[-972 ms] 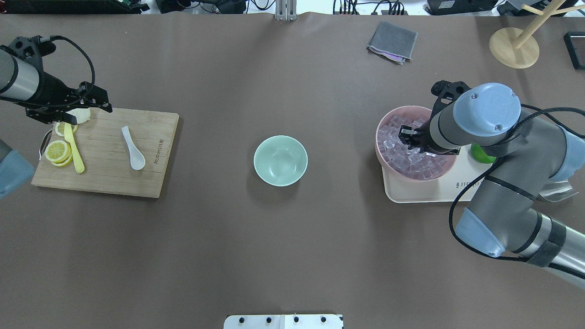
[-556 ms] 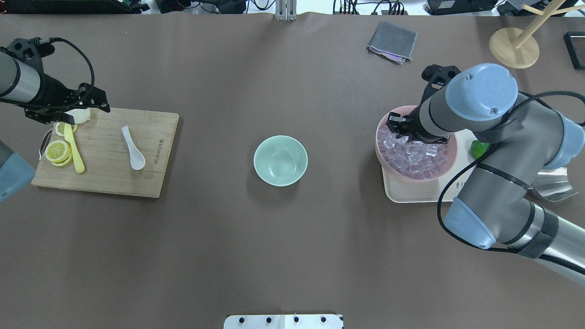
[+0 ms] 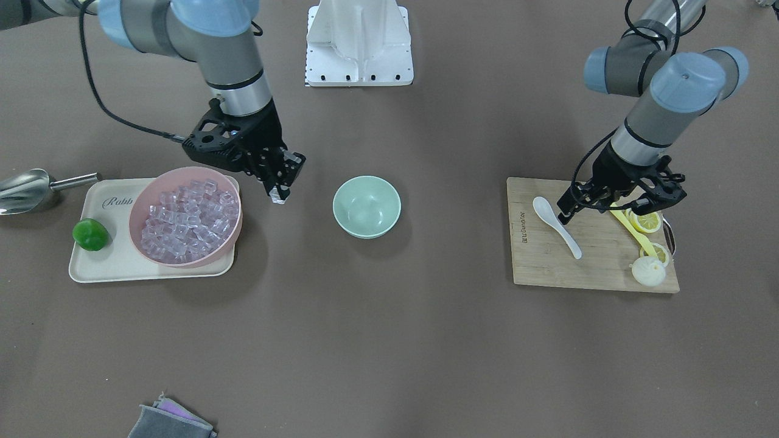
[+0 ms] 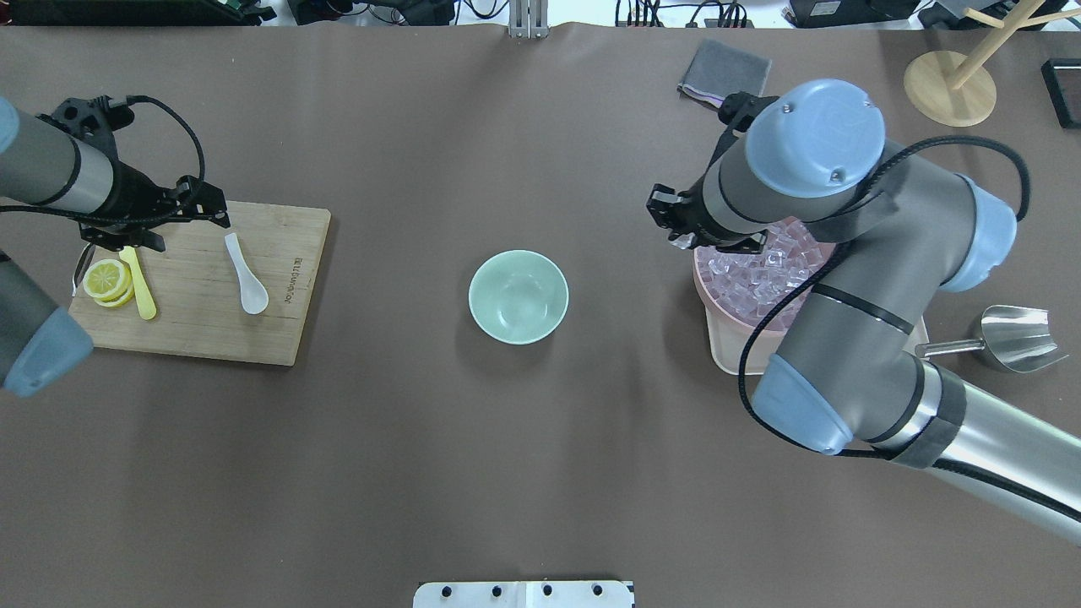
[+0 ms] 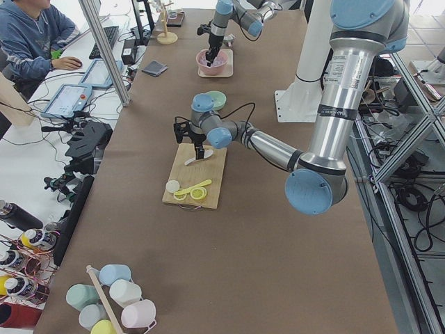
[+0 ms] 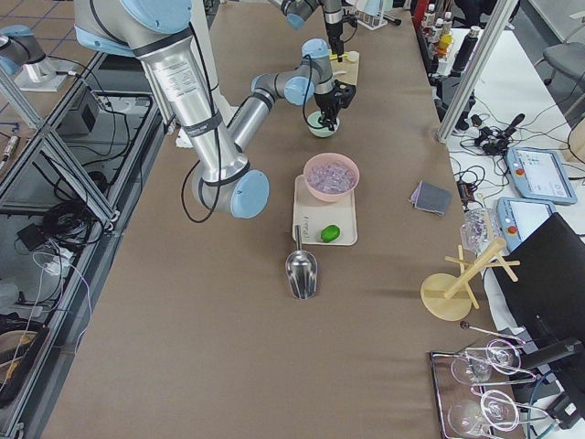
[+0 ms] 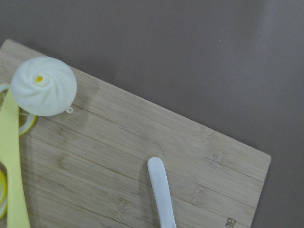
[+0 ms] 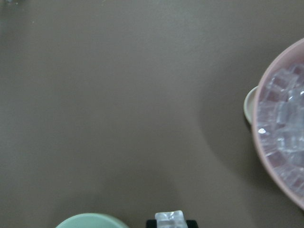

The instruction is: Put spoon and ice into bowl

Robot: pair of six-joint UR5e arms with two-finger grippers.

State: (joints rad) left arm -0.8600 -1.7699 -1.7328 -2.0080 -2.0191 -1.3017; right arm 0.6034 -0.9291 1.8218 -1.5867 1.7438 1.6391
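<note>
The white spoon (image 4: pixel 245 275) lies on the wooden cutting board (image 4: pixel 279 329), also in the front view (image 3: pixel 555 225) and the left wrist view (image 7: pixel 161 192). My left gripper (image 4: pixel 190 232) hovers open and empty over the board's far edge, just left of the spoon's handle end (image 3: pixel 587 210). The mint-green bowl (image 4: pixel 518 295) stands empty mid-table (image 3: pixel 366 205). My right gripper (image 3: pixel 279 194) is shut on an ice cube (image 8: pixel 170 219). It holds the cube above the table between the pink bowl of ice (image 3: pixel 182 175) and the green bowl (image 8: pixel 90 221).
Lemon slices (image 4: pixel 105 279), a yellow utensil (image 4: pixel 139 291) and a white bun (image 3: pixel 648 271) share the board. The pink bowl sits on a cream tray (image 3: pixel 103 267) with a lime (image 3: pixel 90 235). A metal scoop (image 4: pixel 1009 338), a grey cloth (image 4: pixel 725 76) and a wooden stand (image 4: pixel 950 89) lie at the right.
My right gripper rose out of the pink bowl with an ice cube and moved left, past the bowl's rim toward the green bowl. My left gripper moved right toward the spoon's handle.
</note>
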